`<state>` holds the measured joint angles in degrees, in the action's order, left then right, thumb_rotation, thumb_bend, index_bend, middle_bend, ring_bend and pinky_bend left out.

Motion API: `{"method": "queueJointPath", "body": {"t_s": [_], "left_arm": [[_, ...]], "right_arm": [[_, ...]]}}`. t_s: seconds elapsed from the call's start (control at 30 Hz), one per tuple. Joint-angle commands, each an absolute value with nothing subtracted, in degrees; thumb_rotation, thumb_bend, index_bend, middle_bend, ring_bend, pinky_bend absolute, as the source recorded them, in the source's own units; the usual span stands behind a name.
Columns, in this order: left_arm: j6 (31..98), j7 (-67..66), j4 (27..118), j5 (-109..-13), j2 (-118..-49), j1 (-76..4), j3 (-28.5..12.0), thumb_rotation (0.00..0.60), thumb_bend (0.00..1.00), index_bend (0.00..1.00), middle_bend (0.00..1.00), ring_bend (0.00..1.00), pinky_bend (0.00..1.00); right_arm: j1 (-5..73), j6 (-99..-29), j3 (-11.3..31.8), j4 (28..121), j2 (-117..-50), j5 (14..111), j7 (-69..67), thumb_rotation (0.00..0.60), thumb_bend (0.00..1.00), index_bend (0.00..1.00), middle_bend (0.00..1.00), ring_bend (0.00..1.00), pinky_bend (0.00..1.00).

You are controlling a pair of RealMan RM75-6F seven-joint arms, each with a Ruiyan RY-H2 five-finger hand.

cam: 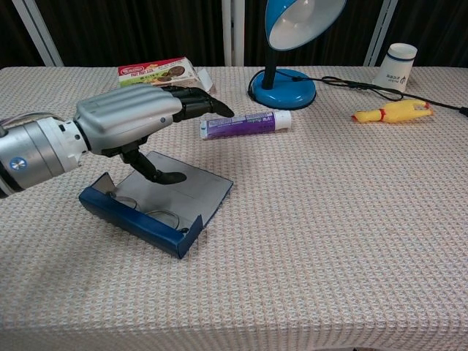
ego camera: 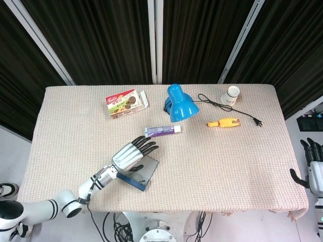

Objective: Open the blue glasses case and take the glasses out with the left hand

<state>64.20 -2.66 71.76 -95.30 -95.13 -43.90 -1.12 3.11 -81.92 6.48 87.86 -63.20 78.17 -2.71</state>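
The blue glasses case (cam: pixel 157 207) (ego camera: pixel 143 172) lies open near the table's front left, its grey lid flat on the cloth toward the lamp. Thin wire-framed glasses (cam: pixel 157 216) rest inside the tray. My left hand (cam: pixel 135 121) (ego camera: pixel 132 153) hovers just above the case with fingers stretched out and the thumb pointing down over the lid, holding nothing. My right hand (ego camera: pixel 314 170) hangs off the table's right edge, fingers apart and empty.
A purple tube (cam: pixel 246 123) lies just beyond the case. Farther back are a cookie box (cam: pixel 161 78), a blue desk lamp (cam: pixel 287 44) with its cord, a yellow rubber chicken (cam: pixel 391 111) and a white cup (cam: pixel 398 65).
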Motion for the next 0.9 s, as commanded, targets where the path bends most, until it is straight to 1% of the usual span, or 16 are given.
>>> {"method": "queueJointPath", "body": {"t_s": [0.03,0.1,0.23,0.37,0.5,0.57,0.63,0.7,0.9], "left_arm": [[63.3,-6.5,79.4,-93.3,-89.7,-42.3,-0.4,0.6,0.26,0.13,0.18,0.07,0.15],[63.0,-8.4,83.1,-92.2,-86.8,-41.1,0.4,0.6,0.26,0.14,0.19,0.08,0.15],[64.0,-10.8,88.8,-90.0,-82.4,-38.4,1.4,0.6,0.26,0.14,0.19,0.08,0.15],[65.4,-10.5,91.3,-88.8,-80.9,-36.5,1.7,0.6,0.25,0.14,0.19,0.08,0.15],[66.1,-9.6,90.8,-88.9,-81.2,-35.4,1.9,0.6,0.24,0.14,0.2,0.08,0.15],[65.9,-8.8,90.5,-89.2,-81.2,-35.1,2.3,0.6,0.28,0.14,0.24,0.08,0.15],[64.9,-7.8,90.6,-89.7,-80.5,-35.2,3.0,0.6,0.37,0.14,0.28,0.08,0.15],[63.6,-6.6,91.4,-89.7,-79.2,-35.4,3.5,0.6,0.42,0.13,0.29,0.08,0.15],[62.6,-4.2,93.7,-89.4,-76.1,-34.5,4.6,0.6,0.42,0.11,0.3,0.08,0.15]], "right_arm": [[3.2,-81.8,6.5,87.7,-63.3,78.2,-2.9,0.6,0.25,0.0,0.0,0.0,0.0],[3.2,-81.7,6.4,87.5,-63.4,78.1,-3.1,0.6,0.25,0.0,0.0,0.0,0.0],[3.1,-81.5,6.4,87.0,-63.5,77.9,-3.4,0.6,0.25,0.0,0.0,0.0,0.0],[3.1,-81.5,6.4,86.9,-63.6,77.9,-3.6,0.6,0.25,0.0,0.0,0.0,0.0],[3.1,-81.6,6.4,87.2,-63.6,78.2,-3.6,0.6,0.25,0.0,0.0,0.0,0.0],[3.1,-81.7,6.4,87.5,-63.5,78.2,-3.5,0.6,0.25,0.0,0.0,0.0,0.0],[3.1,-81.8,6.5,87.7,-63.2,78.3,-3.5,0.6,0.25,0.0,0.0,0.0,0.0],[3.1,-81.9,6.5,87.9,-63.0,78.3,-3.5,0.6,0.25,0.0,0.0,0.0,0.0],[3.0,-81.9,6.5,88.0,-62.9,78.2,-3.7,0.6,0.25,0.0,0.0,0.0,0.0]]}}
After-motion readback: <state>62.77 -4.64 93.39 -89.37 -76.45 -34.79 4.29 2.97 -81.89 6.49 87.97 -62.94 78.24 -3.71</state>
